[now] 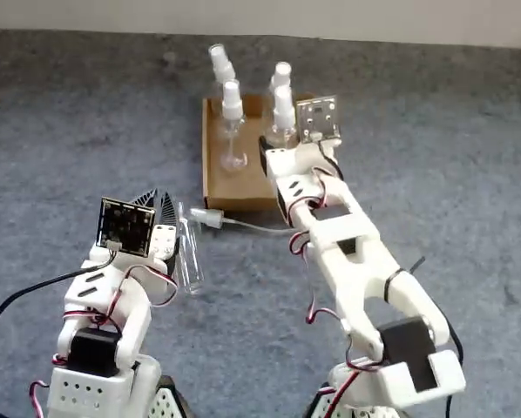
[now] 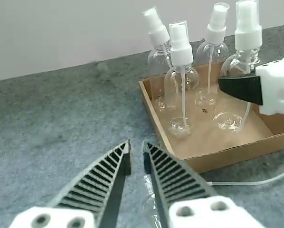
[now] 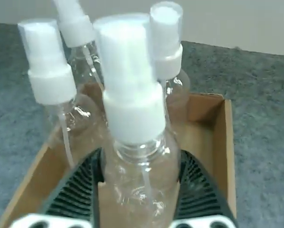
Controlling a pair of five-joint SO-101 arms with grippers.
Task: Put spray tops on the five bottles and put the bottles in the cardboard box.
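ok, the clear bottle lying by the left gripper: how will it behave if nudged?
Lying bottle looks empty, clear plastic: probably light, skids easily. Round body on its side, so it may roll, though the grey mat should damp that. Smooth walls: likely slippery to grip.

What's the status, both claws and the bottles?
Right gripper shut on spray-topped bottle in cardboard box. Left gripper barely open, empty, by topless bottle lying flat; loose spray top beside it. Nothing in the way.
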